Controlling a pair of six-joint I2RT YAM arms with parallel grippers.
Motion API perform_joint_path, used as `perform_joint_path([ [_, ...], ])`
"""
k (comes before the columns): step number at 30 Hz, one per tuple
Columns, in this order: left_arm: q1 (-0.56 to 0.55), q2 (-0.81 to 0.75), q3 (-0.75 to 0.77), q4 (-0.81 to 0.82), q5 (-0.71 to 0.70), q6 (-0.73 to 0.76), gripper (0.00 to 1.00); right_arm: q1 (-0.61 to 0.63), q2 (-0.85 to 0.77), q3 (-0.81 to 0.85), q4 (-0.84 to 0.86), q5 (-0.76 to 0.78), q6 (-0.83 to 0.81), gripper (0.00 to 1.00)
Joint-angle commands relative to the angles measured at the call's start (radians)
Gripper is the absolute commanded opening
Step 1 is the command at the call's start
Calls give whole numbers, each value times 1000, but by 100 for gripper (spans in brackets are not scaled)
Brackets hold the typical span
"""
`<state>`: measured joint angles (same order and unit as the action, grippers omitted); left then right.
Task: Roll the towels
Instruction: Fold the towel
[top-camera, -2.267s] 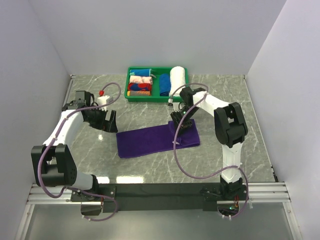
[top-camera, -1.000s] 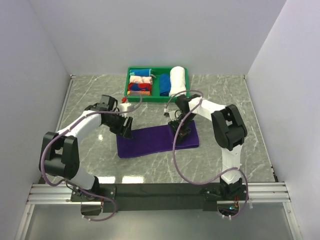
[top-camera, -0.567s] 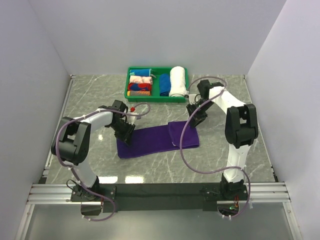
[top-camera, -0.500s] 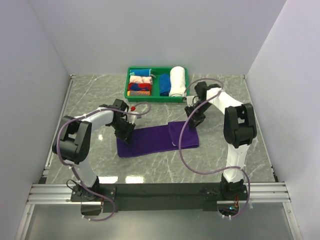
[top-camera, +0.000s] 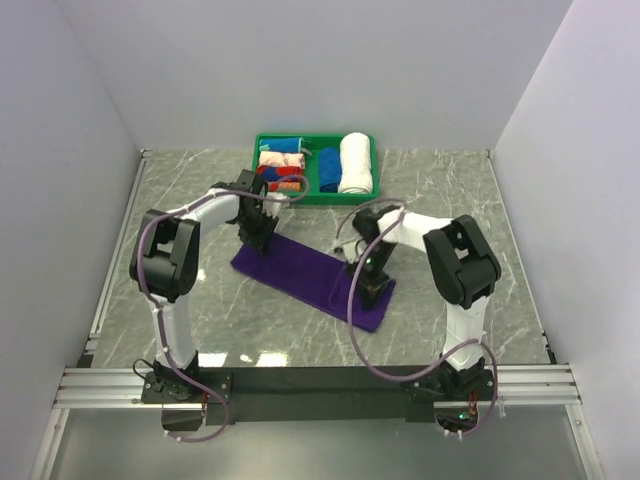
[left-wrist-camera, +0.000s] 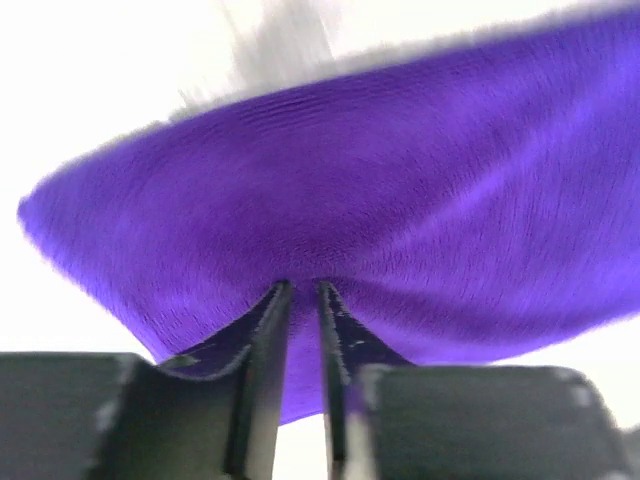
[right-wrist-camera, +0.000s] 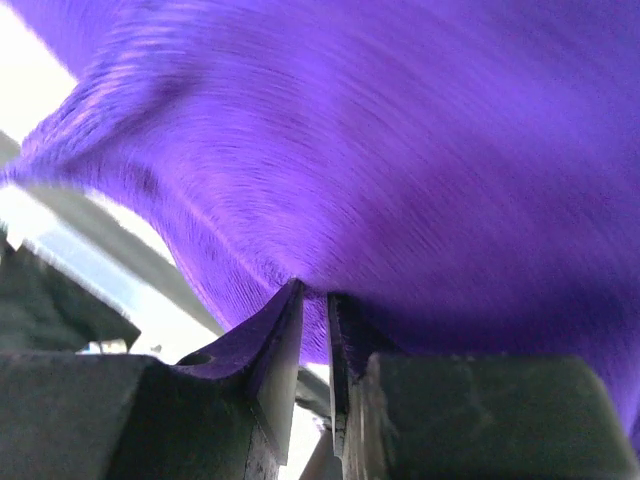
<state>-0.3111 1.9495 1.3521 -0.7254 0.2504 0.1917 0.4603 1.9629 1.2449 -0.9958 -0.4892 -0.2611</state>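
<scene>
While inside left pincer (left-wrist-camera: 300, 292), right pincer (right-wrist-camera: 314, 292): towel (top-camera: 305, 276).

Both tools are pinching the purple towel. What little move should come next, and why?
Probably lay the purple towel flat and smooth: the left tool and right tool each pinch an end, it stretches slantwise between them, unrolled and puckered at both pinches.

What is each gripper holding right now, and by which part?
Both pinch the purple towel: the left gripper at its far-left end, the right gripper near its right end.
</scene>
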Motion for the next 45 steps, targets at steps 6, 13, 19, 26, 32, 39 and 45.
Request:
perform_joint_path([
  [6,12,-19,163,-31,38,-44,42,164,-62,-27,-56,-173,-53,24],
  [13,3,-132,53,-32,-14,-161,39,26,-151,10,-34,-89,-52,23],
  [19,-10,-95,15,-16,-69,-184,30,8,-89,-19,16,40,-75,19],
  [26,-16,29,93,-32,-80,-164,14,81,-50,-67,74,28,-52,17],
  [32,-52,130,209,-54,0,-117,12,155,-42,-85,92,-15,-40,18],
  [39,-85,278,370,-66,87,-74,15,227,-22,-79,108,-124,-1,20],
  [45,-92,344,476,-48,154,-74,21,290,27,-73,114,-147,2,20],
])
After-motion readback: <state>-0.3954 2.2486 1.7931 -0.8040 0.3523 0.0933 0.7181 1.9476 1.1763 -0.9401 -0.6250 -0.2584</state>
